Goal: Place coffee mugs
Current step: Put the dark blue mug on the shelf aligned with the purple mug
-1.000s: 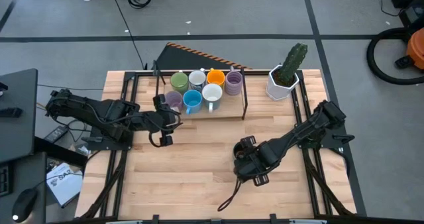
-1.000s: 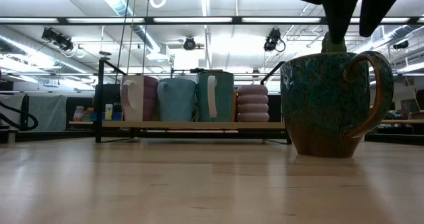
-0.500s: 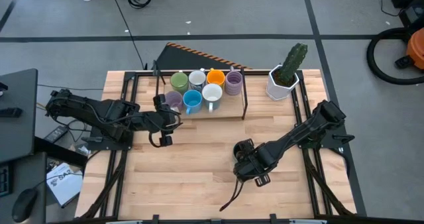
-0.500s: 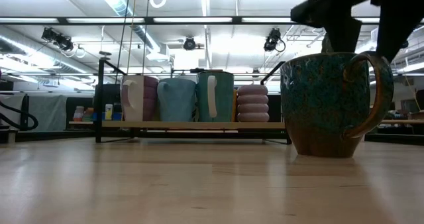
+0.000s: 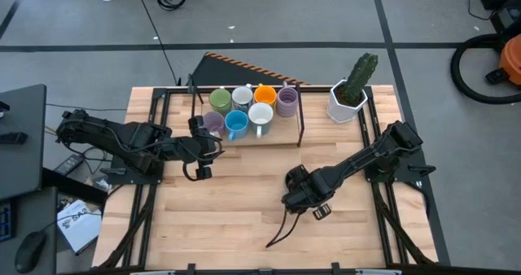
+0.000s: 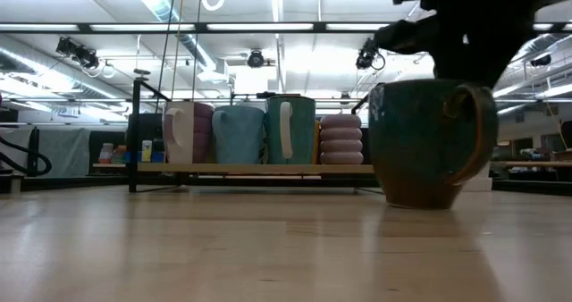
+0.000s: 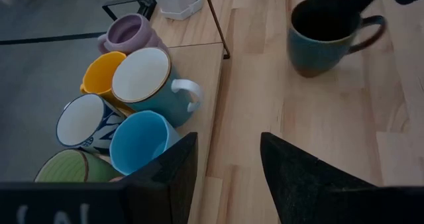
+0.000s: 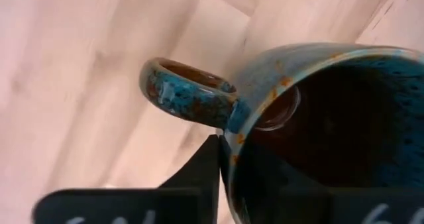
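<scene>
A dark speckled mug (image 6: 429, 141) stands upright near the middle of the table, its handle (image 6: 474, 132) to one side. My right gripper (image 5: 297, 195) is over it and shut on its rim. Several mugs stand on a low wooden rack (image 5: 277, 138) at the far side: green (image 5: 220, 101), white (image 5: 242, 97), orange (image 5: 264, 94), lavender (image 5: 286, 101), another lavender (image 5: 213, 124), blue (image 5: 236, 124) and white-rimmed teal (image 5: 260, 115). My left gripper (image 7: 228, 177) is open, touching nothing, by the rack's near left corner. My right gripper holds the dark mug by its rim right beside the handle (image 8: 228, 128). One finger (image 8: 199, 168) is outside the wall and the other is inside the cup. The fingers come from above, pointing down. The mug is upright; whether its base is on the table I cannot tell.
A white faceted pot with a green cactus (image 5: 348, 100) stands at the far right. The rack's black frame posts (image 5: 299, 120) rise at its ends. A dark cable (image 5: 277, 234) trails from the right arm over the near boards. Bare boards lie between the rack and the dark mug.
My right gripper has come down over the dark mug and shut on its rim. The mug has shifted only a little toward the table's left and far edges, staying upright.
</scene>
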Tool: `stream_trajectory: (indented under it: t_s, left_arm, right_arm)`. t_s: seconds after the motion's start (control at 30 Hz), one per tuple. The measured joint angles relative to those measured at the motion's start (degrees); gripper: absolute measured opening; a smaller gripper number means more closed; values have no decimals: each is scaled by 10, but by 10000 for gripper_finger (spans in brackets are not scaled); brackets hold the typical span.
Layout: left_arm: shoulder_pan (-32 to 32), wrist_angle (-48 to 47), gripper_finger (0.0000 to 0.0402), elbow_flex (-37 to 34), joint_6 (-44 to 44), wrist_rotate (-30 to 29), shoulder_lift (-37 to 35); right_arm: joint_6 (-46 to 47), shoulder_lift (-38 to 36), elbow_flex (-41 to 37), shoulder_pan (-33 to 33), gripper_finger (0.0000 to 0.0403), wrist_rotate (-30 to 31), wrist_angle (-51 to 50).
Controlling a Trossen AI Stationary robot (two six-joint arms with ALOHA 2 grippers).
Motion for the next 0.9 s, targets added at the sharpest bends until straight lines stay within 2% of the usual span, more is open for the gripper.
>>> stream_trajectory:
  t_s: [0.33,0.47,0.6,0.9]
  left_arm:
    - [0,-11,172,0,0,0,0]
    - [0,-21,172,0,0,0,0]
    - [0,-25,172,0,0,0,0]
    - [0,-26,172,0,-2,0,0]
  right_arm:
    - [-96,0,58,-65,42,29,-49]
    - [-122,0,83,-96,42,76,-58]
    - [-142,0,92,-129,42,101,-59]
    - [-161,0,92,-185,42,114,-68]
